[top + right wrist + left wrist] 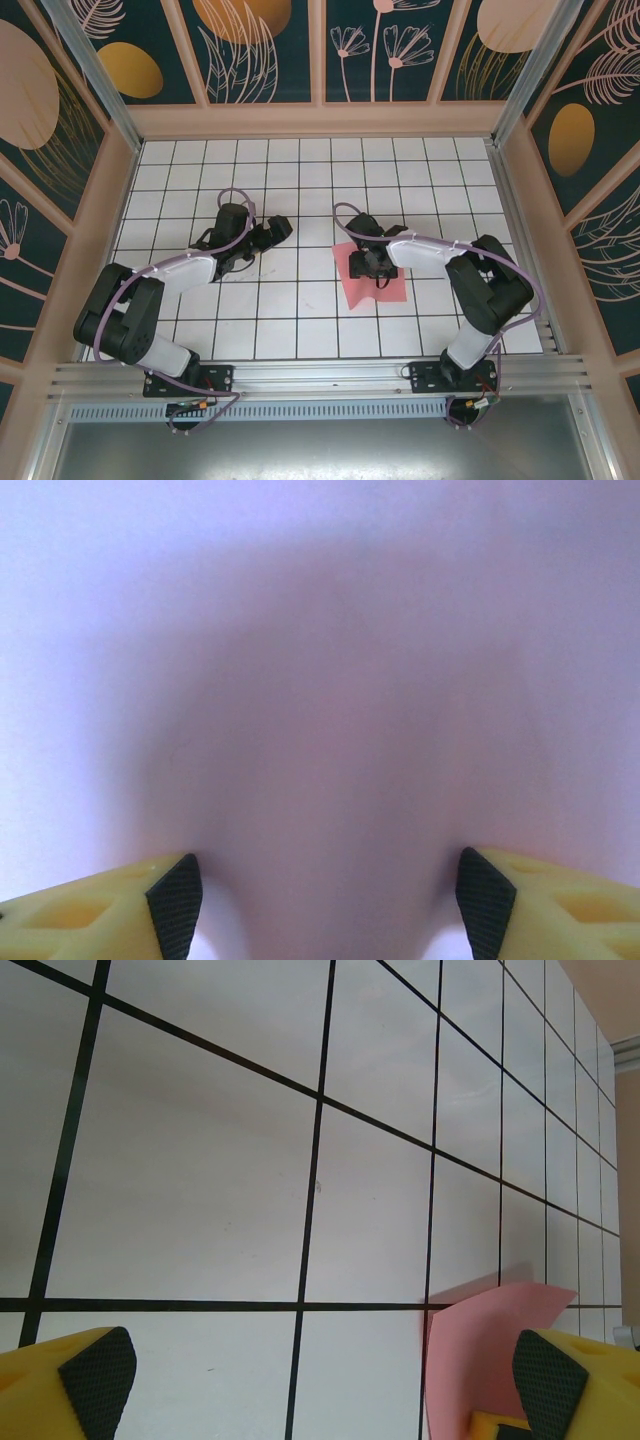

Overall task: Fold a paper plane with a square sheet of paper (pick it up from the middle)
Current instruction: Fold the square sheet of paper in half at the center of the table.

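white tiled table (290, 310): the square sheet of paper (393, 288) lies right of centre, without any fold. right gripper (374, 270) is on its middle, jaws partly apart, no pinch visible. left gripper (279, 229) is wide open, empty. all folding is left.

We see the left gripper (320, 1385) spread wide, its yellow fingers (50, 1390) in the bottom corners over the white tiled table (200, 1210). A pink corner of the square sheet of paper (475, 1360) shows by the right-hand finger, partly hidden behind it.
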Robot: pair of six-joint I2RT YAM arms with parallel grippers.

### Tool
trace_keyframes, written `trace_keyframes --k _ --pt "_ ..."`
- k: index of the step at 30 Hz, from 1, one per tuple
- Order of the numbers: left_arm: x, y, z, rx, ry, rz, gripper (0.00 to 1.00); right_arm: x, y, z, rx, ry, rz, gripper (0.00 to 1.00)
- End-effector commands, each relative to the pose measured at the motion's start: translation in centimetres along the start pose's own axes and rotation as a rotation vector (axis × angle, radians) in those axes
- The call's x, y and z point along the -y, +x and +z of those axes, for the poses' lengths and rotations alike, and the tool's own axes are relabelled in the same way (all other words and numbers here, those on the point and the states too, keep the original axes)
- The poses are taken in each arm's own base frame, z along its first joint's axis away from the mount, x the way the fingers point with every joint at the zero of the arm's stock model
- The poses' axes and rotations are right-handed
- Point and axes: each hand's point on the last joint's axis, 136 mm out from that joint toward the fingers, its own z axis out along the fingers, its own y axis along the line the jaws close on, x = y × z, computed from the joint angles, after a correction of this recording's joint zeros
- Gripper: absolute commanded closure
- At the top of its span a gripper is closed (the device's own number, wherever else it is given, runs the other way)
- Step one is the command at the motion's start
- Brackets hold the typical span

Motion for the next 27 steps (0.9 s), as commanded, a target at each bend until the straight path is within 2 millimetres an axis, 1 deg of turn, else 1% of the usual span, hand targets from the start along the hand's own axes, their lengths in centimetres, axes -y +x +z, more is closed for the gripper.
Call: trace_keyframes --k 1,2,3,4,6,9,11,14,17,20,23,25,27 --pt "0.6 -0.6 0.1 0.012 0.003 -0.002 0.01 1.2 2.5 1.2 -0.098 0.019 0.017 0.31" --pt "0.6 -0.6 0.1 0.012 0.004 0.001 0.01 0.8 2.0 0.7 -0.086 -0.006 0.021 0.31" --pt "0.7 -0.6 0.0 0.014 0.005 0.002 0.01 0.6 1.6 0.2 -0.076 -0.020 0.029 0.28" --pt "0.7 -0.7 0.0 0.015 0.004 0.003 0.01 0.6 1.1 -0.2 -0.067 -0.016 0.037 0.23" --pt "0.7 -0.6 0.0 0.014 0.004 0.004 0.01 1.0 0.3 -1.0 -0.042 0.014 0.039 0.16" --pt "0.6 -0.6 0.0 0.014 0.002 0.007 0.01 1.6 -1.3 -2.5 0.003 0.063 0.033 0.09" --pt "0.5 -0.5 0.0 0.013 0.000 0.006 0.01 1.4 -2.1 -2.9 0.020 0.047 0.031 0.07" --pt "0.7 -0.6 -0.1 0.015 0.004 0.011 0.01 1.5 -2.7 -2.2 0.018 0.024 0.033 0.05" --pt "0.7 -0.5 -0.1 0.012 0.005 0.010 0.01 0.9 -3.0 -0.9 -0.011 -0.009 0.012 0.05" --pt "0.7 -0.4 0.0 0.005 0.007 0.009 0.01 0.1 -2.5 0.3 -0.052 -0.034 -0.012 0.06" --pt "0.7 -0.4 0.0 0.005 0.009 0.011 0.01 -0.4 -2.1 1.0 -0.076 -0.048 -0.026 0.06" --pt "0.6 -0.4 0.0 0.003 0.007 0.011 0.01 -0.5 -1.7 1.3 -0.092 -0.057 -0.034 0.07" --pt "0.7 -0.4 0.1 0.003 0.007 0.010 0.01 -0.3 -1.2 1.9 -0.110 -0.044 -0.040 0.08"
